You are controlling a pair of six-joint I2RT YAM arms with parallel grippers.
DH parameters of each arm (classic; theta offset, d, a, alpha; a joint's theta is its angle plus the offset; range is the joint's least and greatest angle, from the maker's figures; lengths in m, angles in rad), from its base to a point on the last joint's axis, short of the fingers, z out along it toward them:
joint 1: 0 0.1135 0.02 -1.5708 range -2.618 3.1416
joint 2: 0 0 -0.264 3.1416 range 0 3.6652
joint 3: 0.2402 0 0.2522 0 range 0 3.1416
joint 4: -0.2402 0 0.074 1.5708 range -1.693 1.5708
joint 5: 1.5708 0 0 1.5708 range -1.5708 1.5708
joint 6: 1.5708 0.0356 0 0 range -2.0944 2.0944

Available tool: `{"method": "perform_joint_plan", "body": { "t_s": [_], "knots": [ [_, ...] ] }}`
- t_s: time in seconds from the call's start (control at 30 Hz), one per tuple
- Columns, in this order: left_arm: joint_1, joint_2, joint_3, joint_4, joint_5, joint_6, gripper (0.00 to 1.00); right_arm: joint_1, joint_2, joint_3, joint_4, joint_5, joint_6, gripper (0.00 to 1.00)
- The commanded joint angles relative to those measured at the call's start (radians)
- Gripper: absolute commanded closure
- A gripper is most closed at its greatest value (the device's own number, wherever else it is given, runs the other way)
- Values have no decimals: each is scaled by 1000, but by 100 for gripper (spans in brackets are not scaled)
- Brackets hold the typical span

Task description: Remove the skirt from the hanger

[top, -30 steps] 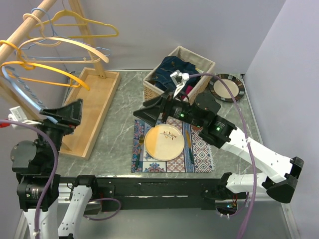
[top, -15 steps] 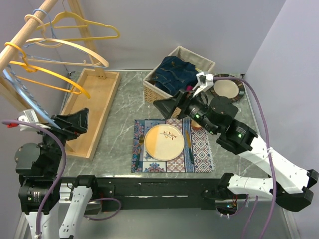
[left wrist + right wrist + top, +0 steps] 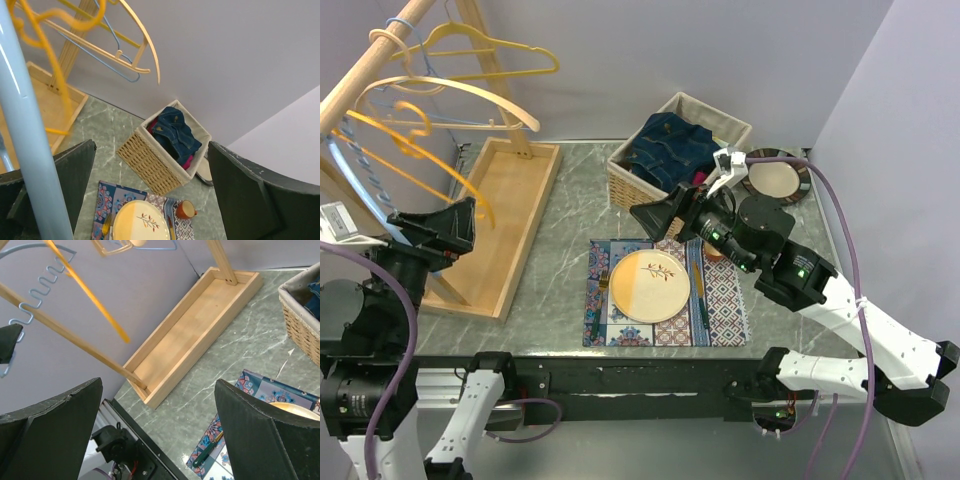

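The denim skirt [image 3: 672,148] lies bunched in the wicker basket [image 3: 638,186], off any hanger; it also shows in the left wrist view [image 3: 176,134]. Bare hangers hang on the wooden rail [image 3: 360,75]: two yellow ones [image 3: 415,150], a wooden one [image 3: 470,92] and a pale blue one [image 3: 25,140] close to my left fingers. My left gripper [image 3: 438,226] is open and empty beside the rack, its jaws wide apart in the left wrist view [image 3: 150,190]. My right gripper [image 3: 656,216] is open and empty above the placemat's far edge, also wide in the right wrist view [image 3: 160,430].
The rack's wooden base tray [image 3: 505,215] lies at the left. A patterned placemat [image 3: 725,300] holds a yellow plate [image 3: 648,286], cutlery and an orange cup [image 3: 185,209]. A dark-rimmed plate [image 3: 775,175] sits at the back right, beside the basket.
My right arm swung right, away from the rack, then held still. My left gripper shifted left and up by the rack. The yellow hangers have swung.
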Motion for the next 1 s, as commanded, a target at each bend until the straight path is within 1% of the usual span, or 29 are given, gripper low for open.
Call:
{"method": "perform_joint_plan", "body": {
  "t_s": [0.0,0.17,0.4,0.53,0.6,0.63,0.73,0.97],
  "knots": [
    [1,20,78,0,-46,4,2,7,-11,11,7,16,-9,0],
    [1,-20,85,-34,-46,2,4,7,-20,-11,18,2,-3,0],
    [1,-49,50,10,106,51,4,7,-24,-26,25,-15,2,0],
    [1,-36,47,-5,166,79,7,7,-18,-31,25,-18,10,0],
    [1,-29,36,-8,213,106,7,5,-14,-32,30,-24,14,0],
    [1,-23,30,-9,260,117,7,5,-14,-34,31,-33,13,0],
    [1,-16,26,-20,321,174,5,5,-11,-44,48,-43,10,0],
    [1,14,62,-81,350,289,2,5,29,-43,71,-87,-1,0]
  ]
}}
